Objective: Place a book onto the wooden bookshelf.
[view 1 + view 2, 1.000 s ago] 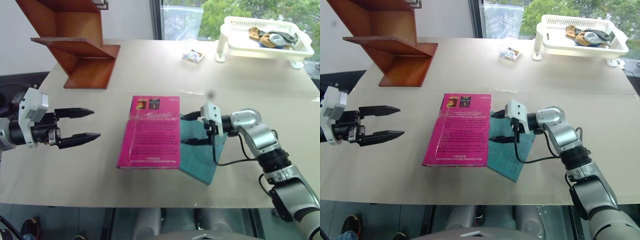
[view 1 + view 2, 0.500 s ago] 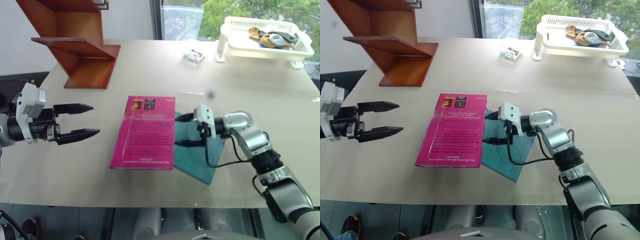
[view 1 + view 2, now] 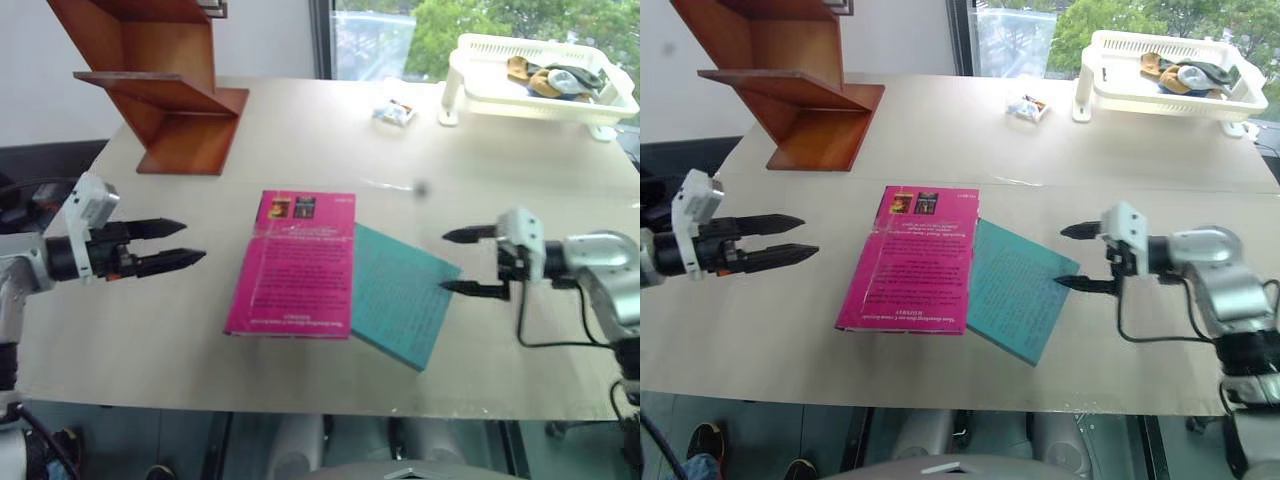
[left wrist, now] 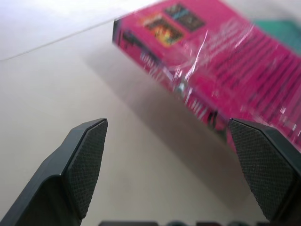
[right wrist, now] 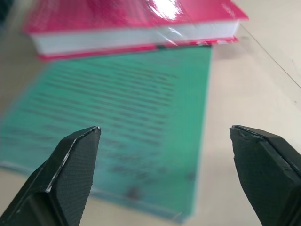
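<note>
**Pink book lies flat between two open, empty grippers**

The book, glossy magenta, lies flat mid-table, its long axis running from the near edge toward the wooden bookshelf at the far left corner. The left gripper hovers just left of the book, fingers spread wide, holding nothing. The right gripper is open too, beyond a teal book tucked under the pink one's right edge. The left arm looks nearer. Cover text is too small to read.

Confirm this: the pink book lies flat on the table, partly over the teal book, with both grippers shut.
Wrong on the grippers. The left gripper and right gripper are both open, as both eye views show. The pink book does lie partly over the teal book.
</note>
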`<state>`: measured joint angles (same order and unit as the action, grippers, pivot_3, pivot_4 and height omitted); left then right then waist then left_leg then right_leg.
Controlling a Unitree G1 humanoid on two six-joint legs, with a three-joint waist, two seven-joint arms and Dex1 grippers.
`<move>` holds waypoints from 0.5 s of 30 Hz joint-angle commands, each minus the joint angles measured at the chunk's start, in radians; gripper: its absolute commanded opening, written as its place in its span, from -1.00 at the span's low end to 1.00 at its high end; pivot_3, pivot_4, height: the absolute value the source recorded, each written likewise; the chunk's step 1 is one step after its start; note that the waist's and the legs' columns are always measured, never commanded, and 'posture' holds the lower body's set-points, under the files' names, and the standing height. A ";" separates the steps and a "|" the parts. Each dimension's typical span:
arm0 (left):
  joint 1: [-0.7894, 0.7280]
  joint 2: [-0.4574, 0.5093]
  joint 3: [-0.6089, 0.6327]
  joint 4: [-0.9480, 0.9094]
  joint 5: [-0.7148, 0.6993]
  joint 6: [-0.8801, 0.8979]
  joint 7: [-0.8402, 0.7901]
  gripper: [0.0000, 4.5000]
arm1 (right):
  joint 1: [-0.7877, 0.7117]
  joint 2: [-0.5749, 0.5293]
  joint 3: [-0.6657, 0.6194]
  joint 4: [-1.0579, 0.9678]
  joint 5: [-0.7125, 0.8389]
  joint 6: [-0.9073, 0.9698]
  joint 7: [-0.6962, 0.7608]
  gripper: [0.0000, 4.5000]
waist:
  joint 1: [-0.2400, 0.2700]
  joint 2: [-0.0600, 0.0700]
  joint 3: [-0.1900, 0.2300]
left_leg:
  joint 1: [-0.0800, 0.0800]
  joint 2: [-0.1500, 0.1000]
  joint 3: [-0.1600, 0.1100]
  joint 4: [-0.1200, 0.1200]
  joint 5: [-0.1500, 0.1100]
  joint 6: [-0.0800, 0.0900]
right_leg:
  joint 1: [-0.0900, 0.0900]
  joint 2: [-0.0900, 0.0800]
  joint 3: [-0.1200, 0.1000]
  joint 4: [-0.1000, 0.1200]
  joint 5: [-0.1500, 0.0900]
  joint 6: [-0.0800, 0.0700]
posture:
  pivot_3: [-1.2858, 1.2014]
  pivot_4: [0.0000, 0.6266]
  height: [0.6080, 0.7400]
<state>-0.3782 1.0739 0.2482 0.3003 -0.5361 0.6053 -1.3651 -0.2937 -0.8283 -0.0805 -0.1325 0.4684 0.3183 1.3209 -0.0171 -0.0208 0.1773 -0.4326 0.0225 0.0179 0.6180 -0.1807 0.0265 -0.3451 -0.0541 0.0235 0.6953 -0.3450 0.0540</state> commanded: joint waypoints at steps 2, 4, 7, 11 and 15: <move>-0.075 -0.034 -0.061 0.128 -0.001 0.020 -0.099 0.97 | 0.109 -0.111 -0.229 -0.237 0.217 0.169 -0.003 1.00 | 0.000 0.000 0.000 | 0.000 0.000 0.001 0.000 0.000 0.000 | 0.000 -0.001 0.001 0.000 0.000 0.000 | 0.03 -0.52 1.00; -0.106 -0.054 -0.108 0.194 0.024 0.016 -0.142 0.97 | 0.172 -0.154 -0.331 -0.299 0.287 0.224 0.003 1.00 | 0.003 0.000 0.000 | 0.000 0.000 0.001 0.000 0.000 0.000 | 0.000 -0.001 0.001 0.000 0.000 0.000 | 0.03 -0.52 1.00; -0.191 -0.099 -0.169 0.351 0.063 0.034 -0.188 0.97 | 0.215 -0.178 -0.433 -0.342 0.332 0.262 -0.039 1.00 | 0.004 -0.001 0.000 | 0.000 0.000 0.000 0.000 0.000 0.000 | 0.001 -0.001 0.000 -0.001 0.000 0.000 | 0.03 -0.52 1.00; -0.327 -0.154 -0.208 0.542 0.078 0.105 -0.245 0.97 | 0.270 -0.179 -0.492 -0.378 0.350 0.277 -0.065 1.00 | 0.006 -0.003 -0.001 | -0.001 0.000 -0.001 0.002 0.000 0.000 | 0.001 0.001 -0.001 0.000 0.000 0.000 | 0.03 -0.52 1.00; -0.411 -0.194 -0.288 0.611 0.026 0.199 -0.249 0.97 | 0.304 -0.183 -0.511 -0.394 0.355 0.280 -0.081 1.00 | 0.005 -0.004 -0.001 | -0.002 -0.001 -0.001 0.003 0.000 0.000 | 0.001 0.001 -0.001 0.000 0.000 0.000 | 0.03 -0.52 1.00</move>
<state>-0.7583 0.8835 -0.0189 0.8893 -0.4841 0.7674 -1.5978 0.0080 -0.9978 -0.5473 -0.5020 0.8028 0.5960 1.2502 -0.0120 -0.0244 0.1766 -0.4345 0.0215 0.0172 0.6208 -0.1808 0.0269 -0.3445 -0.0530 0.0228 0.6949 -0.3450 0.0542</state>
